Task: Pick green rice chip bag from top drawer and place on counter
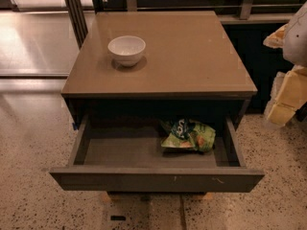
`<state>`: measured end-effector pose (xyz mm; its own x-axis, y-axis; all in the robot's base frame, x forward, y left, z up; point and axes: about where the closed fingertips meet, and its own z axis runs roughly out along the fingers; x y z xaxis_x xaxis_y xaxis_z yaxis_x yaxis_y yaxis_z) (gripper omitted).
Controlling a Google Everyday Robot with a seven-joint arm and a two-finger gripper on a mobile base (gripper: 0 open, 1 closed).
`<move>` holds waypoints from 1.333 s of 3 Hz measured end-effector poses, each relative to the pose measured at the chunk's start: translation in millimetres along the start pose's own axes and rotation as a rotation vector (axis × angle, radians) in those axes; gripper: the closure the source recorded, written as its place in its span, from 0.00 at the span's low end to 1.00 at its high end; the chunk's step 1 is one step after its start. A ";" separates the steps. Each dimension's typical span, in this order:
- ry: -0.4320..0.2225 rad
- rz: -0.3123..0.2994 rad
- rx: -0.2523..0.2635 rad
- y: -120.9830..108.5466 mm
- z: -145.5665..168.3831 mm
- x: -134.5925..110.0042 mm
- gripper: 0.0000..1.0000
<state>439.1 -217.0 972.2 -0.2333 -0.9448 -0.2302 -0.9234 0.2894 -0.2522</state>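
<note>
The green rice chip bag (188, 136) lies on the grey floor of the top drawer (156, 178), at its back right. The drawer is pulled out wide, with its flat front panel towards me. Above it is the glossy tan counter (192, 56). My gripper (287, 96) shows as white and cream parts at the right edge of the camera view. It is beside the cabinet, to the right of the counter and above floor level, well apart from the bag.
A white bowl (126, 50) stands on the counter's left side. Speckled floor surrounds the cabinet. A dark post (76, 11) stands behind the counter's left corner, and a dark wall panel with a rail runs along the back.
</note>
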 end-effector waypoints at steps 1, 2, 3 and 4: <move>-0.097 0.124 0.003 6.2 36.3 11.1 0.00; -0.189 0.225 0.003 5.4 74.9 12.5 0.00; -0.249 0.282 -0.029 4.2 115.7 7.0 0.00; -0.248 0.283 -0.025 4.6 114.6 6.9 0.00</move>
<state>468.2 -204.5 861.8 -0.4018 -0.7611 -0.5092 -0.8410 0.5267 -0.1236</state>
